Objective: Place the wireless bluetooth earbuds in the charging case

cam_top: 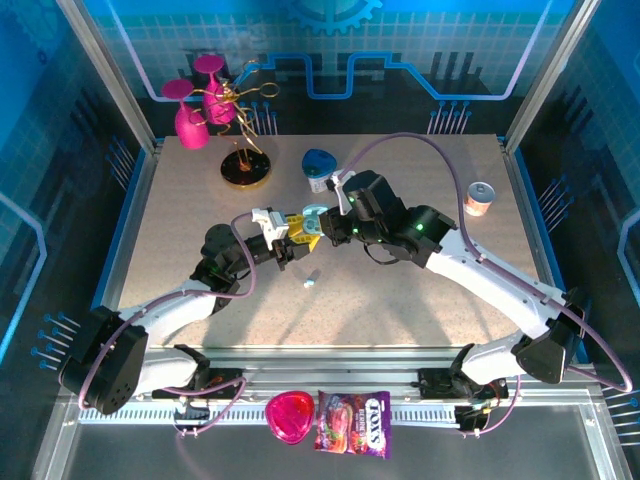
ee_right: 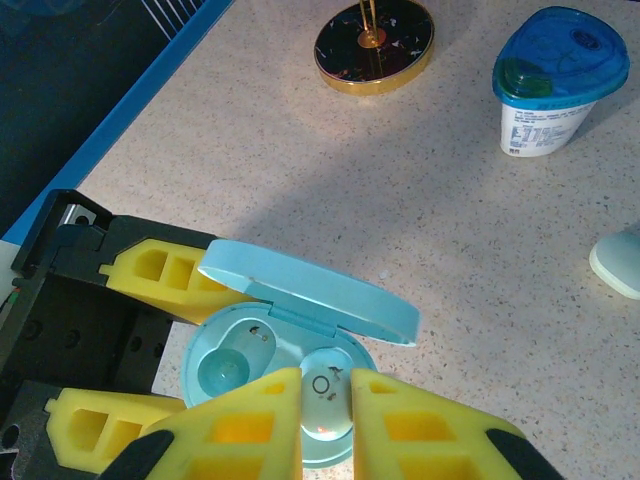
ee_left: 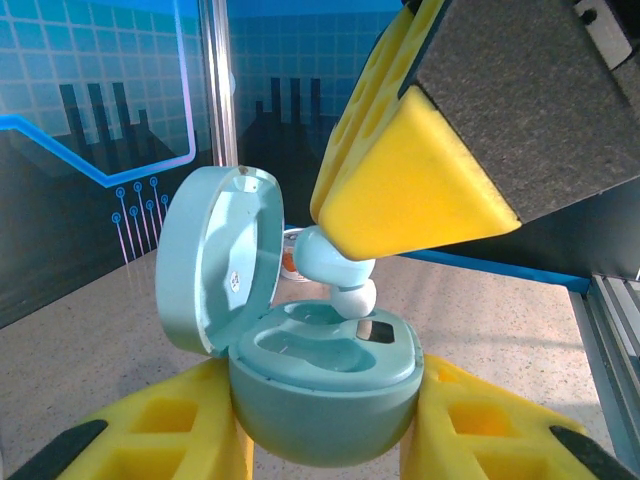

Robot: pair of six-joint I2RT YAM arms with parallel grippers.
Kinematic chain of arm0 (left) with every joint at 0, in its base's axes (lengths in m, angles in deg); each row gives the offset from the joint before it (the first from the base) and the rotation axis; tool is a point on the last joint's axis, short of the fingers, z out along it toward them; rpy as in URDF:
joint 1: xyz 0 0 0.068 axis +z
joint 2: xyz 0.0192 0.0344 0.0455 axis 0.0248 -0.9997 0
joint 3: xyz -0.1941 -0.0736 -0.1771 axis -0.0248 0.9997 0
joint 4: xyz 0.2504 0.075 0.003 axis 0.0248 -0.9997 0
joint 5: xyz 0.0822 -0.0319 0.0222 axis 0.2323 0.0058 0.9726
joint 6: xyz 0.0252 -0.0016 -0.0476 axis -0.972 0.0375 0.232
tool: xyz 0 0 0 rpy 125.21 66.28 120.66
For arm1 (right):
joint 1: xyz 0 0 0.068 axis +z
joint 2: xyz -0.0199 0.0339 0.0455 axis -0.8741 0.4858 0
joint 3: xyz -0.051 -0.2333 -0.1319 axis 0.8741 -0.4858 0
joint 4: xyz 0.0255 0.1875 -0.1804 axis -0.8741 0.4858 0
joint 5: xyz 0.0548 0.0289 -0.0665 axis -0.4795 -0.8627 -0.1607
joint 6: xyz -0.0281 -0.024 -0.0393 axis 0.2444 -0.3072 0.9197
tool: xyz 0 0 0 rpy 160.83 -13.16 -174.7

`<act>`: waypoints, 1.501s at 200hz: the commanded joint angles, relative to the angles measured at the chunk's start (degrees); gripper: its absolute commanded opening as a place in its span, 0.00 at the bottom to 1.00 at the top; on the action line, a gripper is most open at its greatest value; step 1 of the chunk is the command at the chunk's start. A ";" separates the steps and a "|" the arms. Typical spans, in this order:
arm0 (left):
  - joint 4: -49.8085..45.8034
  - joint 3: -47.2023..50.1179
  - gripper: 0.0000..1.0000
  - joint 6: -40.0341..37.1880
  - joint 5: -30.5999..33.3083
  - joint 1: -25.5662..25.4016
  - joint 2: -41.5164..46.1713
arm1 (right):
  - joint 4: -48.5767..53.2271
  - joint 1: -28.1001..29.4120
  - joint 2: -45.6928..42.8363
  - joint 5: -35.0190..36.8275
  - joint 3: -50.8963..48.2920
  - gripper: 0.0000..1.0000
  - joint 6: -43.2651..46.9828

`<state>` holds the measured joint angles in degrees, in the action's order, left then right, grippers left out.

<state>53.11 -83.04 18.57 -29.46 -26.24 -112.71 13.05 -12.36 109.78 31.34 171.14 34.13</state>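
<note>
My left gripper is clamped on the charging case, with the lid up. A spare earbud lies on the table, just on my side of the case. Over the case's right half, my right gripper pinches an earbud at the socket mouth. If the earbud goes in tilted, I reckon pressing down could pop it loose or twist the case.

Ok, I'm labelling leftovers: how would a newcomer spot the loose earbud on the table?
Find the open pale-blue case mid-table, clamped in the left gripper. From it look toward the arm bases: a tiny whitish earbud lies alone on the speckled table. Unlike the second earbud pinched by the right gripper, nothing touches it.
</note>
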 commanded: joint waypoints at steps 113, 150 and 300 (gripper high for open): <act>1.42 -2.37 0.31 -0.18 -0.44 -0.32 -0.96 | -4.72 -0.24 -0.15 -4.19 0.76 0.17 0.88; 1.58 -2.65 0.31 0.26 -0.42 -0.32 -1.13 | -5.61 -0.26 0.69 -5.30 0.82 0.17 0.69; 1.69 -2.84 0.31 0.39 0.03 -0.41 -0.97 | -7.20 -0.22 0.78 -7.21 -0.64 0.25 0.29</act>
<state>53.24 -84.41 19.16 -29.46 -26.33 -113.63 7.11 -12.36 111.75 24.67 171.14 34.52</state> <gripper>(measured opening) 0.347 0.239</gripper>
